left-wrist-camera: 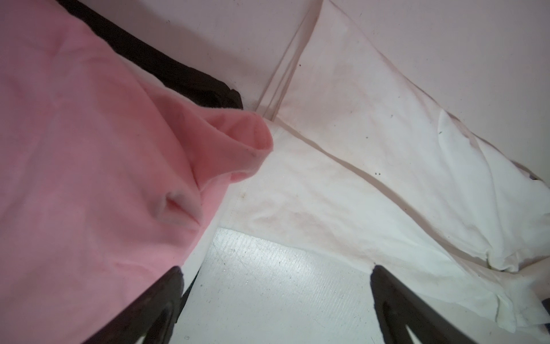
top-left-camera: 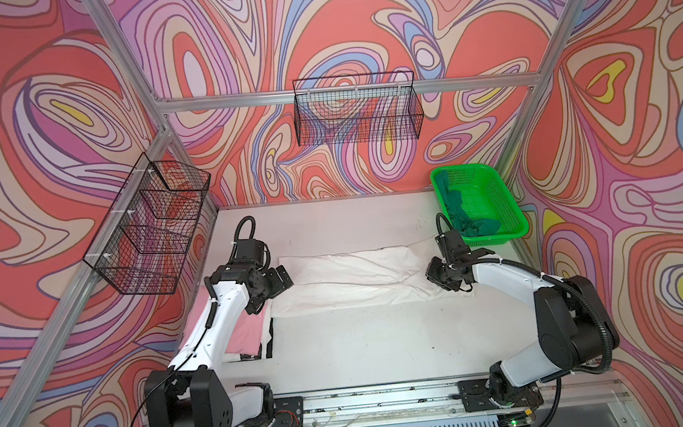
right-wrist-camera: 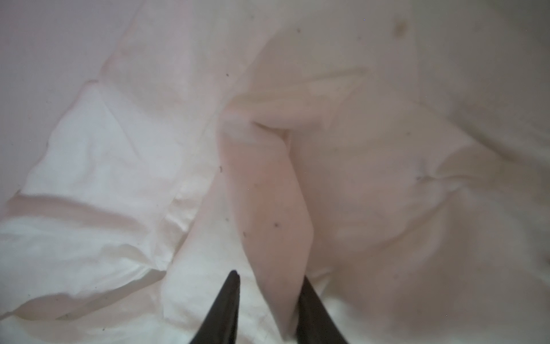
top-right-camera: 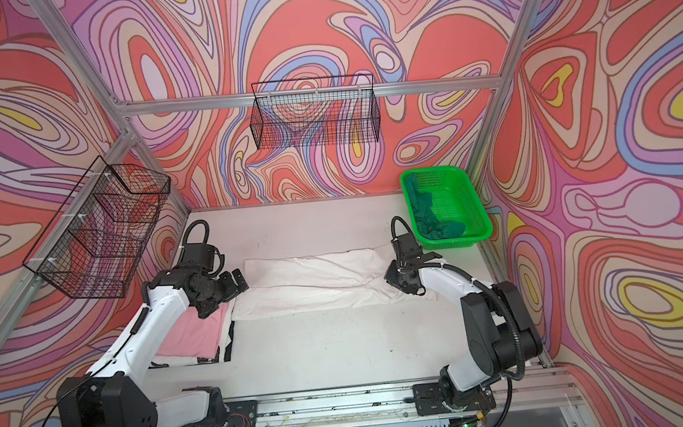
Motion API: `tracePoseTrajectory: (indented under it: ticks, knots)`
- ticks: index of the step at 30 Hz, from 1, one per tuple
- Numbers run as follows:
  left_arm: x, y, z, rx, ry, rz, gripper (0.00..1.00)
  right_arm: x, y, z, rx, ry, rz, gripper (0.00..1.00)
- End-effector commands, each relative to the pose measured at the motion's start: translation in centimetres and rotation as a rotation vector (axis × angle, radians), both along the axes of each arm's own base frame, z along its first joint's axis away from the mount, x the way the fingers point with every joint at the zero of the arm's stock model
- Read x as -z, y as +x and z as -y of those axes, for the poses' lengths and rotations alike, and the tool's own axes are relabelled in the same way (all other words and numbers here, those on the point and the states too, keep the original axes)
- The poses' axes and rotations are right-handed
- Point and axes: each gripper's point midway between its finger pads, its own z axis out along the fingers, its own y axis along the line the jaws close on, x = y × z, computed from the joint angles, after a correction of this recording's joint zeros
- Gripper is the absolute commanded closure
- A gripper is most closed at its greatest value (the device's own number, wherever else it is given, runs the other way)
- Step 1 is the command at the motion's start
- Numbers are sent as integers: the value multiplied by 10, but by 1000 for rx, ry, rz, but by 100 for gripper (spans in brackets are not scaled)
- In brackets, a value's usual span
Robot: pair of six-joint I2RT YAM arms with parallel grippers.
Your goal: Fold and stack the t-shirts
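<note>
The large white t-shirt (top-left-camera: 349, 280) (top-right-camera: 307, 282) lies as a long folded band across the middle of the table. My right gripper (top-left-camera: 433, 279) (right-wrist-camera: 270, 275) is at its right end, closing around a raised fold of the white cloth (right-wrist-camera: 268, 193). My left gripper (top-left-camera: 273, 294) (left-wrist-camera: 276, 268) hovers open over bare table at the band's left end, with nothing between its fingers. Beside it lies the pink t-shirt (top-left-camera: 245, 330) (left-wrist-camera: 89, 149), folded flat and partly hidden by the left arm. The dark green t-shirt (top-left-camera: 467, 213) (top-right-camera: 429, 211) lies crumpled in the basket.
The bright green plastic basket (top-left-camera: 513, 213) stands at the back right corner. A black and white layer (top-left-camera: 269, 339) (left-wrist-camera: 166, 65) shows under the pink shirt. Wire baskets hang on the back wall (top-left-camera: 356, 109) and the left wall (top-left-camera: 149, 225). A metal rail (top-left-camera: 379, 399) runs along the front.
</note>
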Motion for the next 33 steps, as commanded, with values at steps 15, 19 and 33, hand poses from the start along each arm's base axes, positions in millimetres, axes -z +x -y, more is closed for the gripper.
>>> tracePoseTrajectory:
  ticks: [15, 19, 33]
  knots:
    - [9, 3, 6, 30, -31, -21, 0, -30, 79, -15, 30, 16, 80, 100]
    - [11, 4, 7, 32, -34, -27, 0, -22, 96, -21, 26, 21, 65, 100]
    - [19, 5, 10, 41, -46, -64, 0, -8, 114, -27, 17, -8, 21, 57]
